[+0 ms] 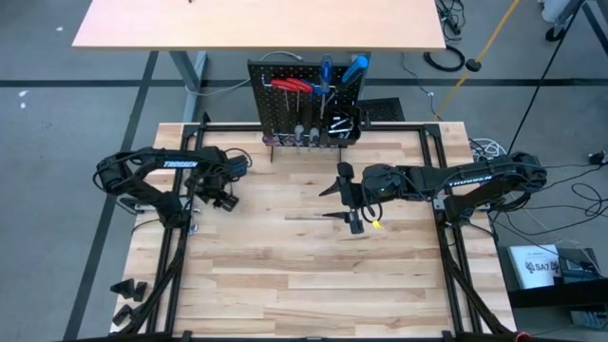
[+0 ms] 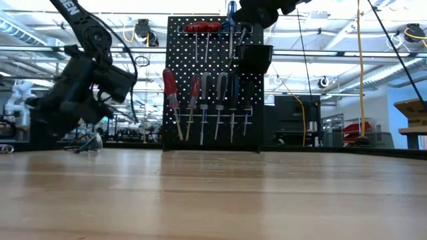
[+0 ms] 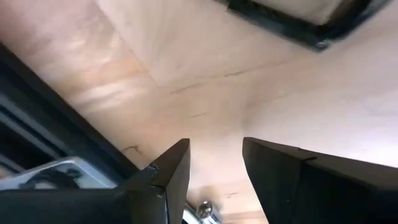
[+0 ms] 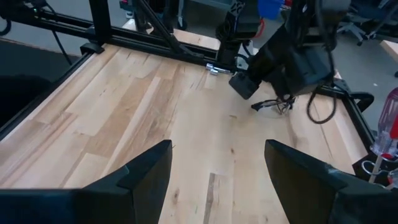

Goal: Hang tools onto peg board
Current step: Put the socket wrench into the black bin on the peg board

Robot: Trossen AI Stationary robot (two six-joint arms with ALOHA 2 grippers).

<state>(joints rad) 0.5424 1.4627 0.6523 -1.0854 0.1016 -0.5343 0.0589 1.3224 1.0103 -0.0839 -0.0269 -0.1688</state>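
The peg board (image 1: 306, 103) stands upright at the far edge of the table (image 1: 285, 275), near the middle of that edge — a black perforated panel on small feet. Across its top hang red-handled hex keys (image 1: 292, 85), with two blue-handled screwdrivers (image 1: 353, 68) beside them toward the right. A square black bin (image 1: 344, 125) is fixed to the panel's right side, with small pale pieces showing inside it. In the low view a lower row of tools hangs in line: red-handled screwdrivers (image 2: 169, 87) toward the left, darker-handled ones (image 2: 227, 85) next to them, all with their thin shafts pointing down.

The right gripper (image 1: 350, 195) is held above the middle of the table, in front of the peg board and well apart from it. Its fingers (image 4: 146, 171) stand wide apart with only bare wood between them — nothing is held or touched. A small yellow spot (image 1: 377, 225) shows on this gripper's cable; what it is cannot be told.

The left gripper (image 1: 226, 195) moves over the left part of the table, close to the surface as the low view shows. Its fingers (image 3: 171, 168) are partly parted, a plain gap between them with tabletop behind, and they grasp nothing. The right wrist view sees this arm across the table, with a thin dark loop of wire or frame (image 4: 273, 106) on the wood under it, too unclear to name
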